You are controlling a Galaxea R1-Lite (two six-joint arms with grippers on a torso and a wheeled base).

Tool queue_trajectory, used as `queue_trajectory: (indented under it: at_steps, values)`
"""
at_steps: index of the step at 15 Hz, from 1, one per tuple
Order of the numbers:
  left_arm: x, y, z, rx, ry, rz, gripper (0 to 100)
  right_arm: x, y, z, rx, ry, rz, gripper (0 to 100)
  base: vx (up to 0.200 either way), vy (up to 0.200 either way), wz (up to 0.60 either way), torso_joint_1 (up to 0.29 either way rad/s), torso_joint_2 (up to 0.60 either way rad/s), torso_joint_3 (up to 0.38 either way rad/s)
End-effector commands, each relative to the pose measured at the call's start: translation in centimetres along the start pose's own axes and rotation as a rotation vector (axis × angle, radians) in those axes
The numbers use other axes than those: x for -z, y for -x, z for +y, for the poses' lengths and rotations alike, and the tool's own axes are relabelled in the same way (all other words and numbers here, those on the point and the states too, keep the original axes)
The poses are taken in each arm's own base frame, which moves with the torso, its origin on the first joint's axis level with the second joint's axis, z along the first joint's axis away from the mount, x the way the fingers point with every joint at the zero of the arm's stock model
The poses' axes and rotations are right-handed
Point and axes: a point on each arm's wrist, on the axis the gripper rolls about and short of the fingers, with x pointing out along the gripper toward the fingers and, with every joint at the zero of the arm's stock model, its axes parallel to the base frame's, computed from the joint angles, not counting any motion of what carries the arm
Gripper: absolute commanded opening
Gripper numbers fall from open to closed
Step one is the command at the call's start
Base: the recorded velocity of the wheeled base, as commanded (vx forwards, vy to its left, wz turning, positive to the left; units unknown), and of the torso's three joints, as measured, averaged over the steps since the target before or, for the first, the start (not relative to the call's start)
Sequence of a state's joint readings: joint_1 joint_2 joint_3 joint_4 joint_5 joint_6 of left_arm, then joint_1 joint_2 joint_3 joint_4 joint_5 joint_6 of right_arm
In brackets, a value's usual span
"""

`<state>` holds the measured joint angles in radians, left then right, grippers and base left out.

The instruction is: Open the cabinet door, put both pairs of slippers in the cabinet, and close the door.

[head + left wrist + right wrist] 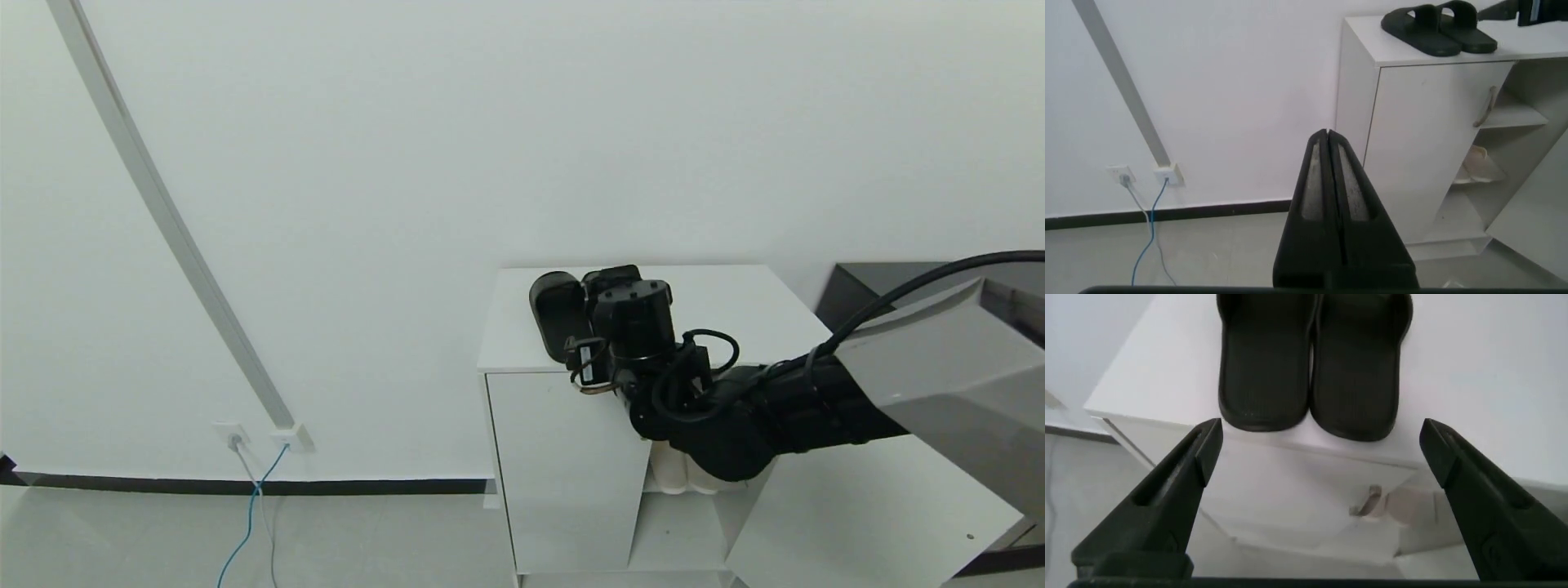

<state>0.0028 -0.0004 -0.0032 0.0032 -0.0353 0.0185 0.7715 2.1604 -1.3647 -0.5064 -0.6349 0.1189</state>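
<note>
Cabinet [1360, 122] (door [865, 523] open) shelves pale slippers [1480, 163]; black slippers [1441, 28] lie atop.

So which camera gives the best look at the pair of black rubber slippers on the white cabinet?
The right wrist view: both black rubber slippers lie close and unobstructed. The left wrist view shows them farther off, side-on. In the head view the right arm hides most of them.

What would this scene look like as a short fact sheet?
Cabinet: white, right door open, left door shut
Black slippers: pair side by side on the cabinet top
Pale slippers: inside the cabinet
Right gripper: open, facing the black slippers
Left gripper: shut, apart from the cabinet
Remaining: black pair in, door closed
</note>
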Motion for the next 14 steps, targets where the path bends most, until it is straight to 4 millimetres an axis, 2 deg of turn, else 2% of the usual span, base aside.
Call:
queue_trajectory:
  at_steps: [1, 3, 13, 14]
  values:
    - [0.0, 0.0, 0.0, 0.000, 0.000, 0.000, 0, -2.4, 0.7, -0.1, -0.003, -0.071, -0.008, 100, 0.000, 0.000, 0.00, 0.000, 0.00, 0.000]
    - [0.0, 0.0, 0.0, 0.000, 0.000, 0.000, 0, -2.0, 0.6, -0.1, 0.000, -0.081, 0.009, 100, 0.000, 0.000, 0.00, 0.000, 0.00, 0.000]
    - [0.0, 0.0, 0.0, 0.000, 0.003, 0.000, 0, 1.4, -0.6, 0.1, 0.018, -0.068, 0.081, 100, 0.200, 0.000, 0.00, 0.002, 0.00, 0.000]
    - [0.0, 0.0, 0.0, 0.000, 0.003, 0.000, 0, 2.0, -1.1, 0.4, 0.018, -0.067, 0.083, 100, 0.000, 0.000, 0.00, 0.000, 0.00, 0.000]
